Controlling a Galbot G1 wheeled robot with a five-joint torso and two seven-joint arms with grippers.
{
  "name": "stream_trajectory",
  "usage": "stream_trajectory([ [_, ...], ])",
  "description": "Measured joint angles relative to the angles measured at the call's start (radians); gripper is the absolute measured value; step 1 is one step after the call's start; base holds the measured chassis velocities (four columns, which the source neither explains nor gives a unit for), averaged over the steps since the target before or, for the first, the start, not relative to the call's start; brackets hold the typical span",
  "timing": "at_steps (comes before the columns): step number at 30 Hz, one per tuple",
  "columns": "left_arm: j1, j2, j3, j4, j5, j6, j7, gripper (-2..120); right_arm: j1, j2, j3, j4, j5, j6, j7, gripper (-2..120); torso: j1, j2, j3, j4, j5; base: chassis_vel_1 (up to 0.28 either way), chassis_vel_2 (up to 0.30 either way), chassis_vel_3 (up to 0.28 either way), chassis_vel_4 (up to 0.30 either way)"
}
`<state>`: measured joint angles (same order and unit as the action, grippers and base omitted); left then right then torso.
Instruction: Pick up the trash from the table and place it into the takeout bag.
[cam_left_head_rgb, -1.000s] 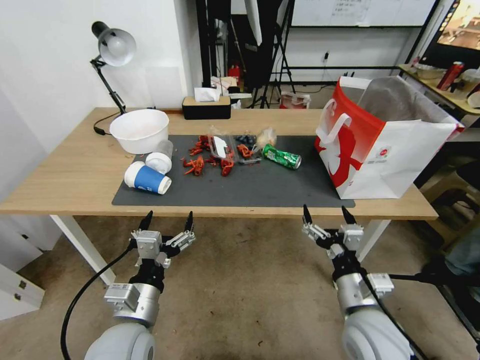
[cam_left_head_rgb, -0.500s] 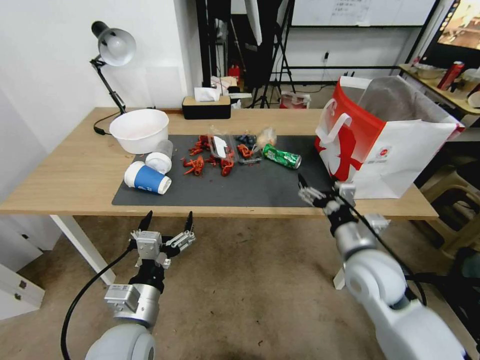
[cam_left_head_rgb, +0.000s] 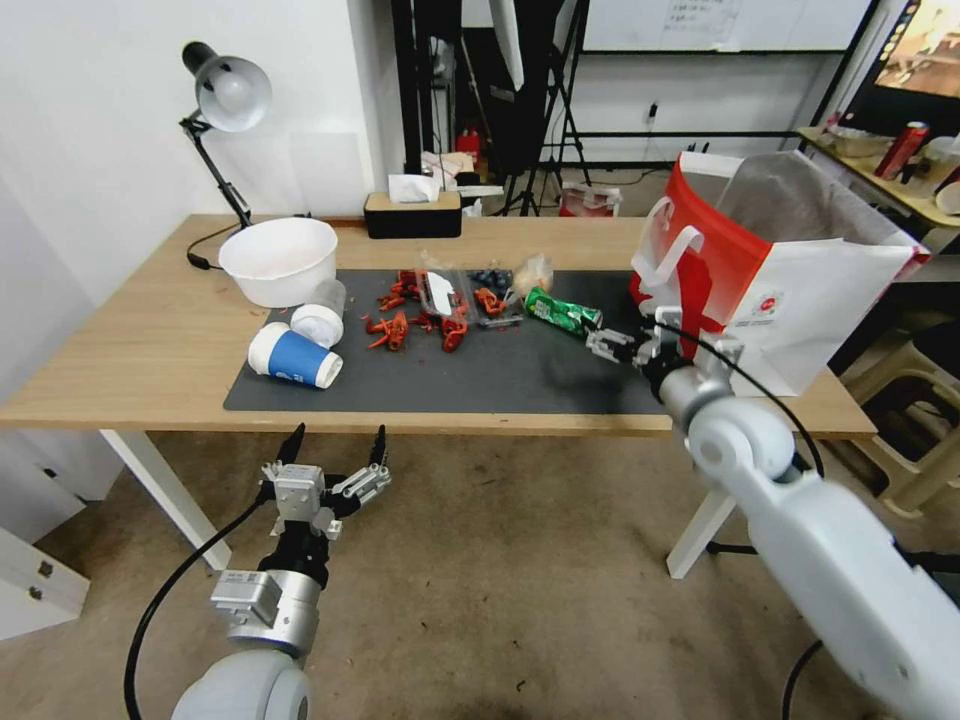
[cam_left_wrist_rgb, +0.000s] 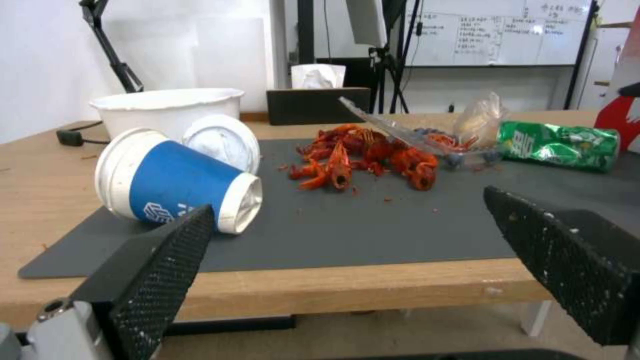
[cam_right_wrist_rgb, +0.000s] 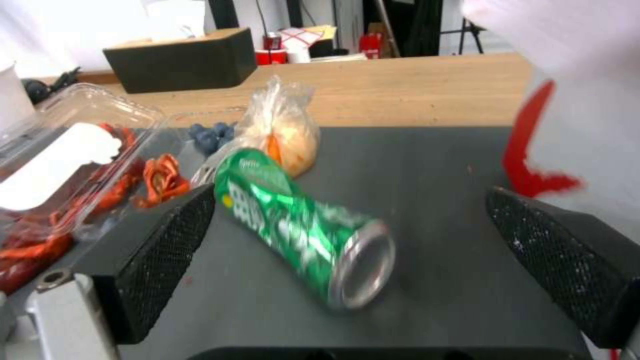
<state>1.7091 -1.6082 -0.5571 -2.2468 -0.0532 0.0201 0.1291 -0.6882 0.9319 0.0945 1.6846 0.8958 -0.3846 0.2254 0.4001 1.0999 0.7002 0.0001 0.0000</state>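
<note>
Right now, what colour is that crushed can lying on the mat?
Green with white lettering; the can shows best in the right wrist view.

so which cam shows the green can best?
Right wrist: the can lies close up between the open right gripper's fingers, untouched. Head view shows it small; left wrist shows it at the mat's far side.
</note>
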Motion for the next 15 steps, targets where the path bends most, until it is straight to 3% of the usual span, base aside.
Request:
stream_trajectory([
  [15,0.001,0.000,-0.008,0.014,0.000,-0.010,-0.001,100,0.153,0.045,-0.151,-0.207,-0.017,-0.030,-0.094,100,0.000,0.000,0.000,-0.0001,0.0000,0.000,0.000,0.000,0.000],
])
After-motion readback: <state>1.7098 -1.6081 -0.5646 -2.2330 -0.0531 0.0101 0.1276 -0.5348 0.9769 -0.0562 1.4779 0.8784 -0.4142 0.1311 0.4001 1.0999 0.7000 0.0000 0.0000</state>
